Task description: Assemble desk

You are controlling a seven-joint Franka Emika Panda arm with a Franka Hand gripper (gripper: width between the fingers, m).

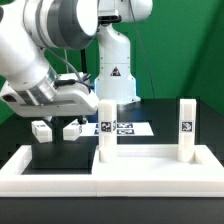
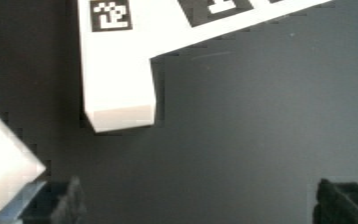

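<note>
Now the desk's tabletop (image 1: 150,160) lies at the table's (image 1: 60,160) near edge in the exterior view, inside the low white wall (image 1: 50,185). Two upright legs (image 1: 105,128) (image 1: 186,125) stand on it, at its corners. Farther back, two loose legs (image 1: 42,128) (image 1: 72,127) lie on the table beside the marker board (image 1: 128,128). Above them hangs the gripper (image 1: 55,103), fingers (image 2: 51,205) spread apart and empty, with one leg (image 2: 119,70) ahead of them.
</note>
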